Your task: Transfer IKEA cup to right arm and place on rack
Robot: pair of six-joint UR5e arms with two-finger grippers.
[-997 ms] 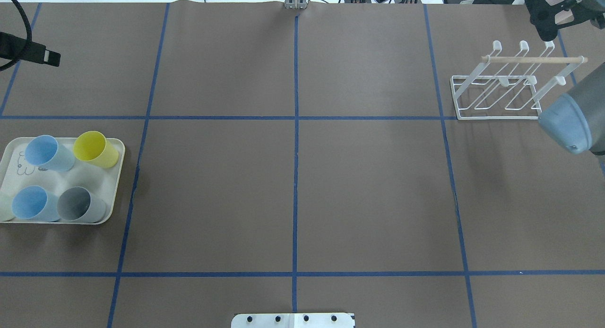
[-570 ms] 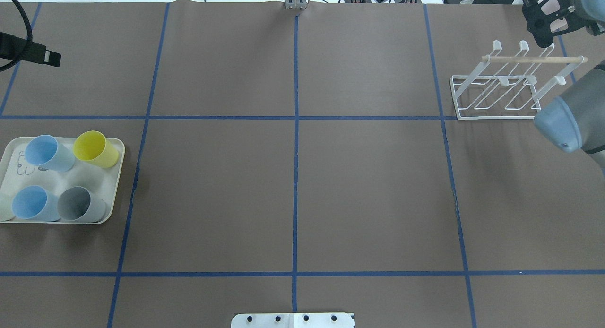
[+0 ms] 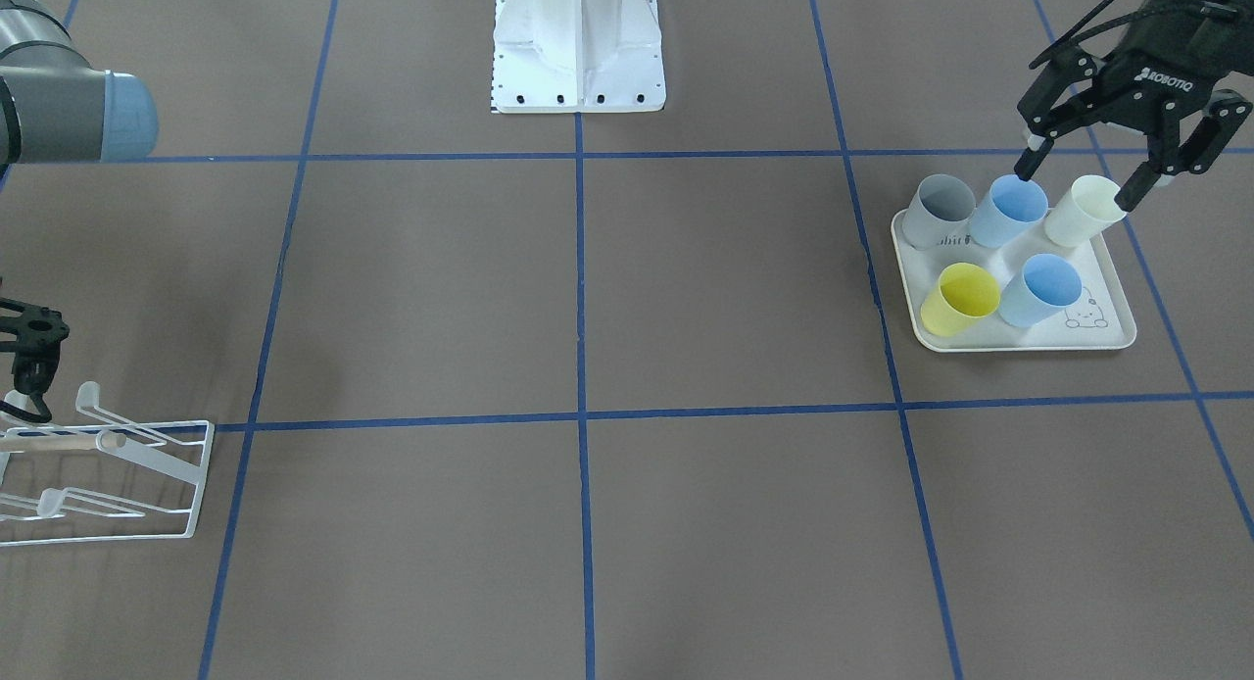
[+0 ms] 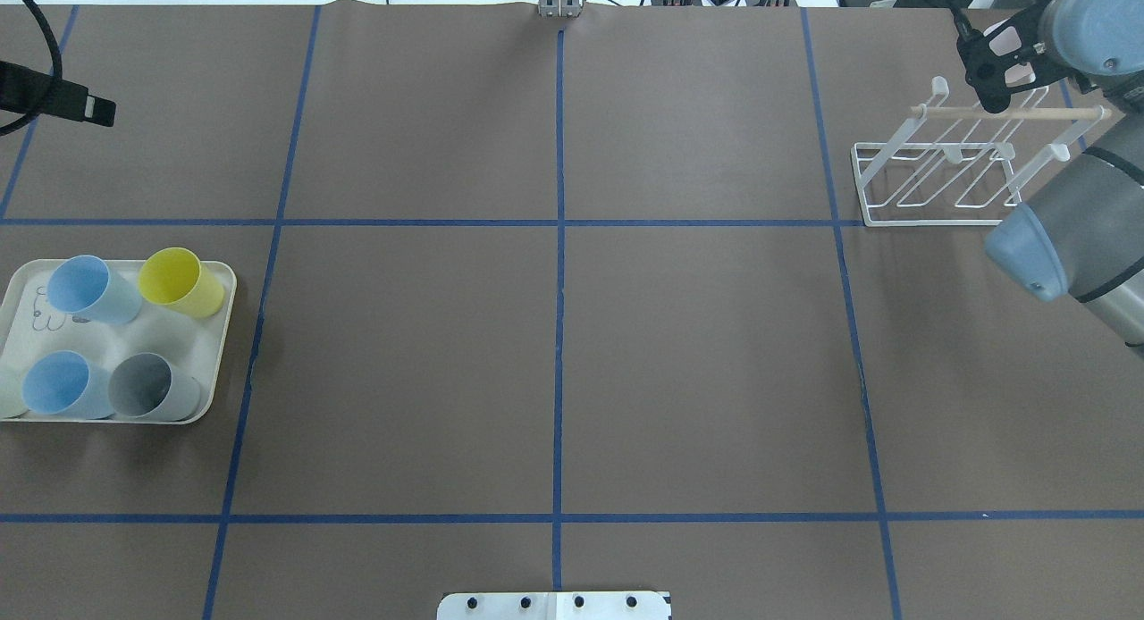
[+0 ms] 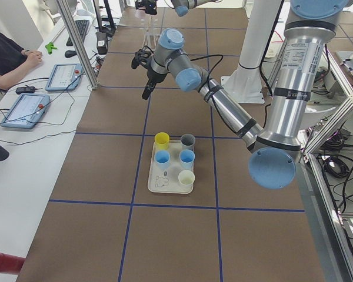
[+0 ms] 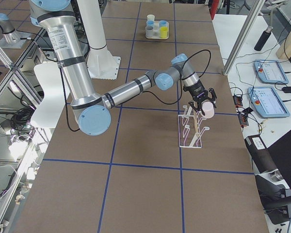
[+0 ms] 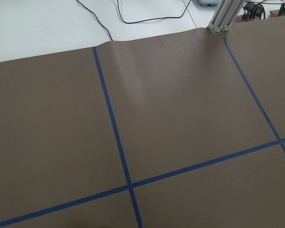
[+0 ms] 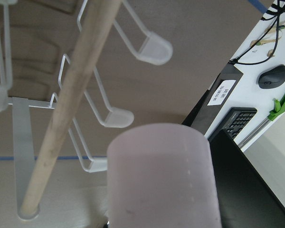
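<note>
IKEA cup [image 8: 161, 180]: pale pink and closest to our right wrist camera. It hangs in the air just above the rack [image 3: 204, 479] and is not yet hung on it.
Right gripper [image 6: 204, 105]: clamped on the cup, a finger on either side in the right-side view. Since the right arm has the cup, we judge the handover done.
Wooden dowel [image 8: 71, 104]: just beside the cup, running across the top of the rack. We take it for a bar the cup has to clear on the way down.
Prongs [image 8: 154, 47]: beyond the dowel, white wire with capped, upturned tips, and all bare. We think the upward tilt is there so a cup slipped over one cannot slide off.
Step in hand: we judge it to be lining the cup's mouth up with a prong.
Tray [image 3: 1019, 339]: far down the table, cream, holding five other cups [image 3: 1019, 210] mouth up and ready to be picked.
Left gripper [image 3: 1078, 180]: jaws spread wide and holding nothing. It is raised clear of the tray, and its wrist view shows only bare table. We think it is parked out of the way.
</note>
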